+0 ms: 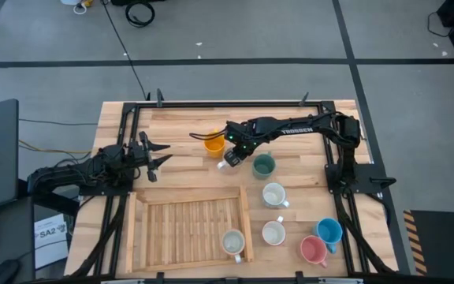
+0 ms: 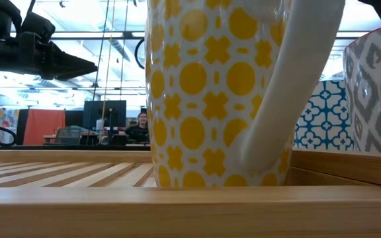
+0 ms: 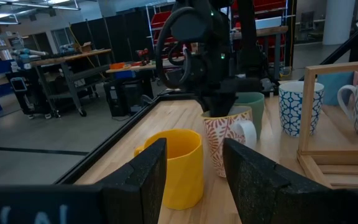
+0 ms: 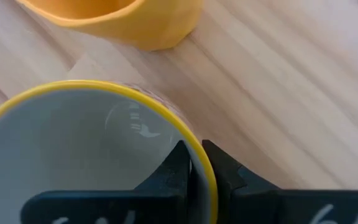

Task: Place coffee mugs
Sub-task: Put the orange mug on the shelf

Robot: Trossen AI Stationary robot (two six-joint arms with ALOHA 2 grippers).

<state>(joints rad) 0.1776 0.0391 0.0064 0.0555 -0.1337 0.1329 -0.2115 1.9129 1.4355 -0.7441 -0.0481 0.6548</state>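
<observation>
- My left gripper (image 1: 158,155) waited over the bench's left side, short of the far-left corner, its two fingers apart and empty, pointed across at the mugs.
- The slatted wooden tray (image 1: 187,229) sat along the near edge, left of centre, with one yellow-patterned mug (image 1: 233,242) standing upright in its near-right corner.
- The orange mug (image 1: 214,144) stood upright near the middle of the far edge; its handle direction I could not tell.
- Just right of it, my right gripper (image 1: 232,159) was pinched shut on the rim of a cream mug with a reddish pattern (image 3: 224,138), one finger inside the wall and one outside. That mug stood upright, mouth up, long axis vertical, still resting on the bench.
- My judgement: the pinch sat on a thin wall, so lifting straight up and slowly would stop the mug swinging or clipping the orange one.
- The dark green mug (image 1: 264,165) stood just right of my grip.
- Two pale mugs, one (image 1: 274,195) and another (image 1: 273,233), then the blue mug (image 1: 329,230) and pink mug (image 1: 314,249), all upright, stood toward the near-right corner.
</observation>
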